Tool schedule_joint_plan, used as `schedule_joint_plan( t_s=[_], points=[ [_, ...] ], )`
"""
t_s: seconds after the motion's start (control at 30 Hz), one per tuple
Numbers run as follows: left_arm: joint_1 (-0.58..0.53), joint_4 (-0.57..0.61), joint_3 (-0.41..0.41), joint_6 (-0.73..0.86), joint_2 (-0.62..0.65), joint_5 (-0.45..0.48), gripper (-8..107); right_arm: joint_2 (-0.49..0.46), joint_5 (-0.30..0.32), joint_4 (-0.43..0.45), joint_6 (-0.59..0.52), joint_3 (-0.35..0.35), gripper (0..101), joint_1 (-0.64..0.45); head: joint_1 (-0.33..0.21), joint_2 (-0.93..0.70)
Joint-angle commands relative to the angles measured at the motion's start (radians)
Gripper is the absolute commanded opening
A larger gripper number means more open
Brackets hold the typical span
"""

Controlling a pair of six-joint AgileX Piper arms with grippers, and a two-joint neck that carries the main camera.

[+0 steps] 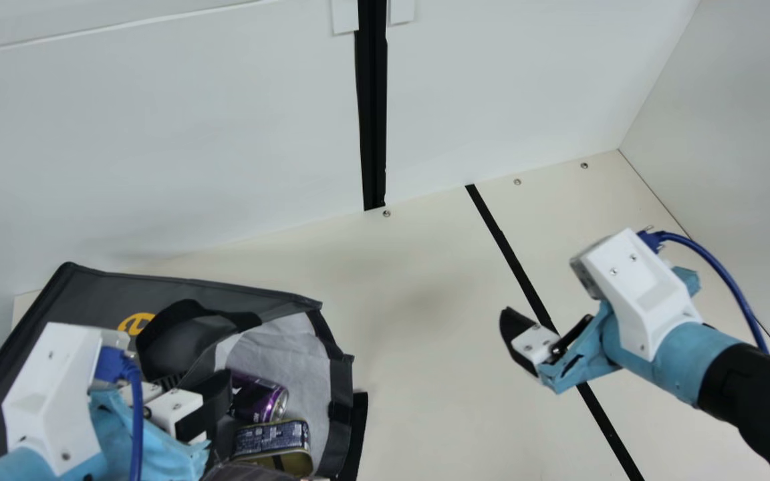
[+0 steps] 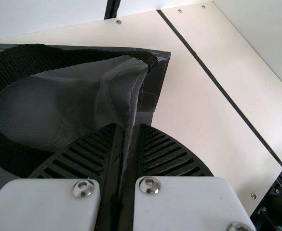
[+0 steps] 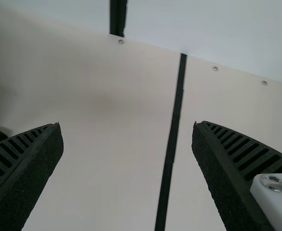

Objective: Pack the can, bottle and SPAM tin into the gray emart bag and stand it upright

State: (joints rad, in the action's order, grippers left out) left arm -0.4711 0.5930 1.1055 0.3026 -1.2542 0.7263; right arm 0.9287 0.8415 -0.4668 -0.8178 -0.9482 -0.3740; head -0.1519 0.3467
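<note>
Holding a fold of the gray emart bag between its fingers, the left gripper is drawn in narrow here, the cloth running up from its tips in the left wrist view. The bag looks to be lying down on the bench, its mouth towards the right arm's side, and inside that mouth – tucked against the pale lining – sits the purple can, with the SPAM tin just beside it. The bottle? Can't tell where that one is. Across the way, the right gripper is spread wide with nothing in its grasp, hanging well apart from the bag over the bare-looking stretch by the black stripe. So, judging by the layout, packing is well along and the job turns to the bag itself: getting that rim lifted and the whole thing upright. The next move wants a firm pinch and a slow tilt – lift too fast and can or tin may roll out of the mouth, while soft cloth like this could sag or slip. A second hold from the right would likely help.
</note>
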Motion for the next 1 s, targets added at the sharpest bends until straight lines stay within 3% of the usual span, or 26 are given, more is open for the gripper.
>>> schedule_joint_plan(
  t_s=[0.0, 0.57, 0.97],
  points=[
    [0.0, 0.0, 0.0, 0.0, 0.0, 0.0, -8, -0.009, 0.006, 0.08, 0.065, -0.011, 95, -0.012, -0.023, 0.002],
    [0.0, 0.0, 0.0, 0.0, 0.0, 0.0, -8, -0.072, 0.11, 0.44, 0.444, -0.104, 95, 0.009, -0.023, 0.002],
    [0.0, 0.0, 0.0, 0.0, 0.0, 0.0, -8, -0.094, 0.217, 0.619, 0.669, -0.19, 95, 0.098, -0.023, 0.002]
  ],
)
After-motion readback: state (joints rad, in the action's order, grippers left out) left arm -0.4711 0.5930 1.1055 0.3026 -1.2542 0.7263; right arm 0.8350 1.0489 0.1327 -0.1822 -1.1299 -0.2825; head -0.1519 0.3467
